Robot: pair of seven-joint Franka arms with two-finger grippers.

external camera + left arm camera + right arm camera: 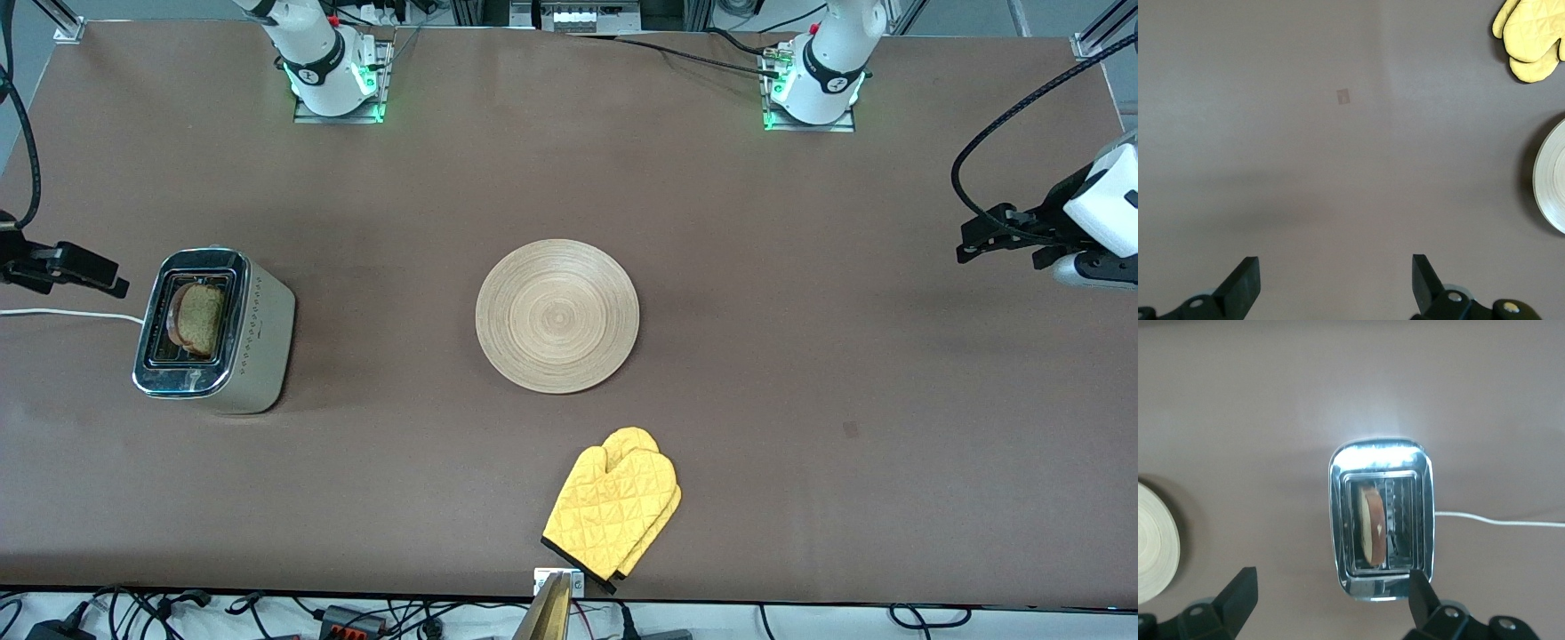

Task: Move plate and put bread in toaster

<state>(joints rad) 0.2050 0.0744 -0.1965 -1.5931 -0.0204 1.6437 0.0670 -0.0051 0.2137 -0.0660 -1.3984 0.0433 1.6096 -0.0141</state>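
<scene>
We see the bread (pixel 197 318), pale brown with a dark crust, standing in a slot of the chrome-topped toaster (pixel 258 342) (white cord (pixel 62 313) trailing). The ring-grained wooden plate (pixel 557 316) lies mid-table. Left gripper (pixel 1000 238) and right gripper (pixel 67 267) wait, released, over their table ends.

Showed the bread (pixel 1373 527) standing in one toaster (pixel 1380 518) slot — right gripper (pixel 1331 597) spread wide above, plate (pixel 1157 543) edge beside.
</scene>
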